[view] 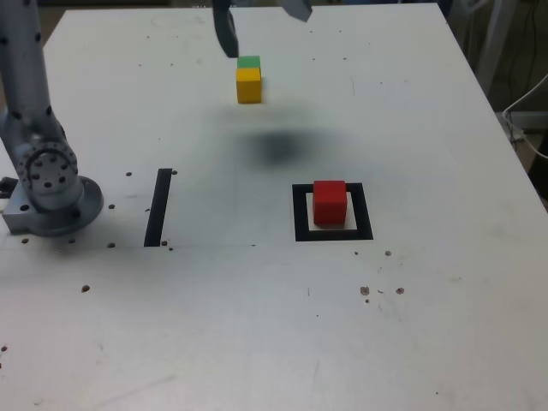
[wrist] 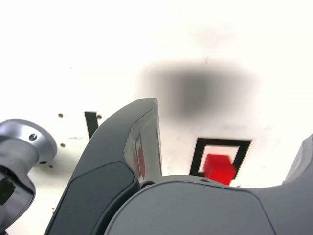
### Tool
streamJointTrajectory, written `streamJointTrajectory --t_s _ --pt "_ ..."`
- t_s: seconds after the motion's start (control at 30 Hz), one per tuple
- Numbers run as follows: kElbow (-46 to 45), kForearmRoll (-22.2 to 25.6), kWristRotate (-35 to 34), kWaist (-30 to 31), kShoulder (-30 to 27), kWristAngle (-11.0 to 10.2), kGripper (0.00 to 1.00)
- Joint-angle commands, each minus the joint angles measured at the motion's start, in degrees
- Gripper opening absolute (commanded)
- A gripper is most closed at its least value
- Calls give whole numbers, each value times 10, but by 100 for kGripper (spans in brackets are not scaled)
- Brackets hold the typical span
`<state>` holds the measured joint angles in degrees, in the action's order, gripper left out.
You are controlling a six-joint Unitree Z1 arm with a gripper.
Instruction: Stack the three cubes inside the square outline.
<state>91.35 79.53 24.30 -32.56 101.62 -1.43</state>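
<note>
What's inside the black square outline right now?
The red cube sits inside the square outline, on its white centre. The patch directly beneath the cube is covered, so I can't tell what's there.

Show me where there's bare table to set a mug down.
In the exterior view, bare table lies right of the square outline, and another patch between the black strip and that outline. It's crowded inside the outline, around the red cube, and at the yellow cube and green cube, below the gripper.
</note>
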Motion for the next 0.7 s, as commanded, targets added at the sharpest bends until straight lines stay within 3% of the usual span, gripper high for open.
streamJointTrajectory --t_s 0.0,0.33,0.67 --pt "22 3 7 -19 17 -5 99" --pt "102 -1 41 -79 78 -66 100" --pt "83 -1 67 -125 119 -68 99"
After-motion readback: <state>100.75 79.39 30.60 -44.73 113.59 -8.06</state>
